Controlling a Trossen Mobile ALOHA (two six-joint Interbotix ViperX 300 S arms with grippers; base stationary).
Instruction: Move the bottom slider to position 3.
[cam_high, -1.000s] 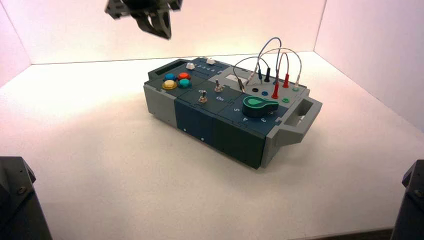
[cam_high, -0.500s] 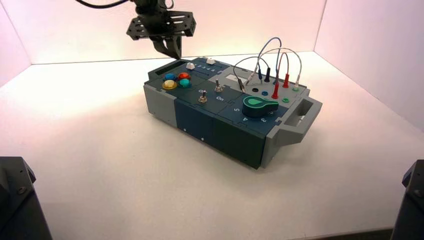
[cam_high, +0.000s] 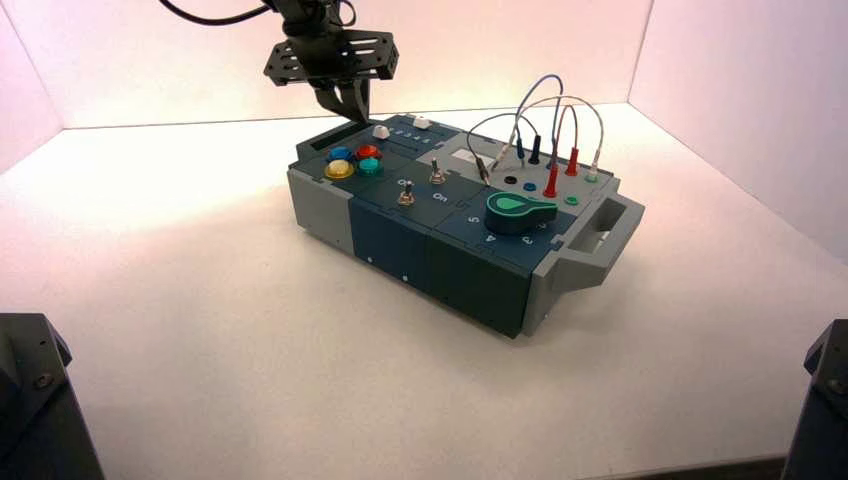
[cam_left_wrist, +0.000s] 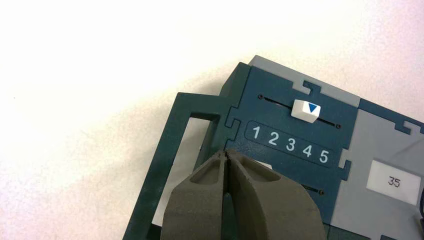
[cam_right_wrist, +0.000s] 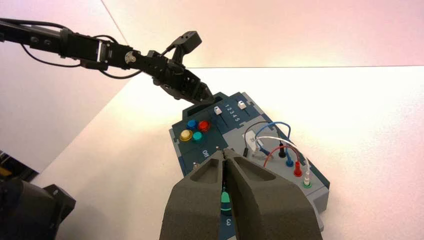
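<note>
Hovering clenched over the box's far-left end, the left claw (cam_left_wrist: 226, 154) is close to the bottom slider (cam_left_wrist: 264, 164).

From the left, a pale pinkish wall (cam_high: 25, 100) meets the white worktop (cam_high: 180, 320), whose far edge runs along a back wall (cam_high: 480, 50) of the same tint; the box (cam_high: 390, 235) stands slantwise nearer that edge than the near one, with four coloured buttons (cam_high: 355, 162) by its left end, the slider's white knob just past them, partly hidden by the claw in the left wrist view, and position 3 (cam_left_wrist: 290, 144) printed mid-row between the two slider tracks; farther right come two toggle switches (cam_high: 421, 182), looping wires (cam_high: 548, 105), the green dial (cam_high: 515, 212), and a right wall (cam_high: 750, 110); the right claw (cam_right_wrist: 225, 155), also clenched, is parked outside the high view.
</note>
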